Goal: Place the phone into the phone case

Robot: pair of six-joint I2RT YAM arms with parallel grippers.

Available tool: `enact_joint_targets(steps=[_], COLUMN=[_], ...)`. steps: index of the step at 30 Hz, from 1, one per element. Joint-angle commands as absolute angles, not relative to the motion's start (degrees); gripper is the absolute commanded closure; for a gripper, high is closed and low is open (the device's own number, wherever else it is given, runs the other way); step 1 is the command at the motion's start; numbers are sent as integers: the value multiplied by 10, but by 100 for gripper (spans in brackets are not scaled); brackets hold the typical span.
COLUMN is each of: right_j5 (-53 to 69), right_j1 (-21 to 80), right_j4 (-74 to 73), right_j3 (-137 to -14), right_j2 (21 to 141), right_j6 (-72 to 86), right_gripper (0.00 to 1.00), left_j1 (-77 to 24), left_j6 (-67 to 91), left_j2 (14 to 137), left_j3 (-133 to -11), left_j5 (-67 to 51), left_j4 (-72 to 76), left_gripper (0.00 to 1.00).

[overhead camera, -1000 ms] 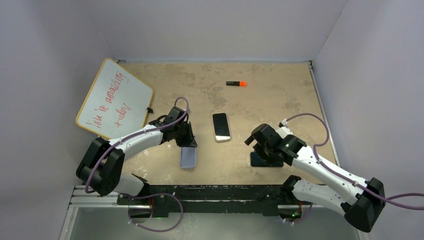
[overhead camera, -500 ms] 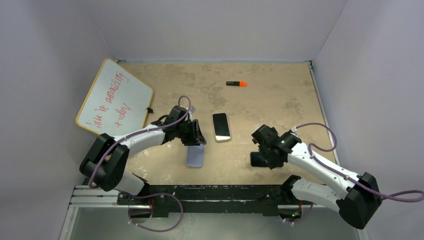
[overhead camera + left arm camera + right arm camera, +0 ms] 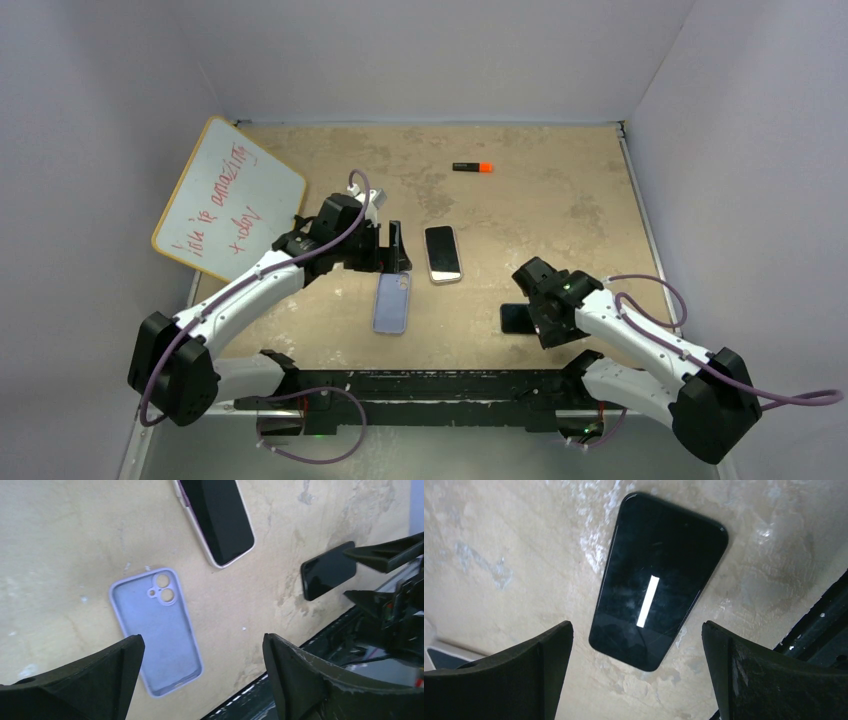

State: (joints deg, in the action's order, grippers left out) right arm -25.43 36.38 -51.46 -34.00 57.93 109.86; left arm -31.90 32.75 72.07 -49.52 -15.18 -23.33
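The lilac phone case (image 3: 392, 302) lies flat on the tan surface (image 3: 560, 215) with its hollow side up. Its camera cut-outs sit at the end nearer a light-edged phone (image 3: 443, 254). That phone rests screen up just beyond the case and to its right, apart from it. The left claw (image 3: 393, 248) hangs above the far end of the case with its fingers spread wide, grasping nothing. In the left wrist view the case (image 3: 155, 630) shows between the two dark fingertips (image 3: 122, 655), untouched. A second, black phone (image 3: 515, 318) lies screen up near the front edge of the surface, well to the right of the case. The right claw (image 3: 530, 312) hovers directly over it, also fully released. The right wrist view shows the black phone (image 3: 659, 580) framed between the parted fingers (image 3: 549, 645), a bright strip of light reflected on its glass, and no finger touching it. Neither phone is in the case. A whiteboard (image 3: 228, 200) with red writing leans at the far left, and a black marker with an orange cap (image 3: 472, 167) lies toward the back.
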Motion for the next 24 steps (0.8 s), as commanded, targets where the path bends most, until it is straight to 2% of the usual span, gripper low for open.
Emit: enact_joint_targets(steps=[1, 4, 8, 18, 24], right_j5=[-271, -249, -213, -168, -144], right_j1=[332, 305, 270, 230, 203], right_j4=[-555, -533, -514, -489, -474], right_j3=[-324, -314, -310, -307, -310], right_j2=[572, 569, 593, 623, 653], right_j6=[1157, 1144, 1129, 1118, 1103], right_gripper=[1, 1, 1, 1, 2], left_j1=[-319, -319, -319, -318, -318], left_j6=[230, 223, 245, 312, 325], left_j2=[686, 670, 685, 740, 763], left_j3=[-512, -500, -495, -418, -380], left_j5=[-68, -34, -82, -68, -124], left_j4=[-329, -345, -328, -254, -187], left_gripper=[7, 7, 7, 7, 7])
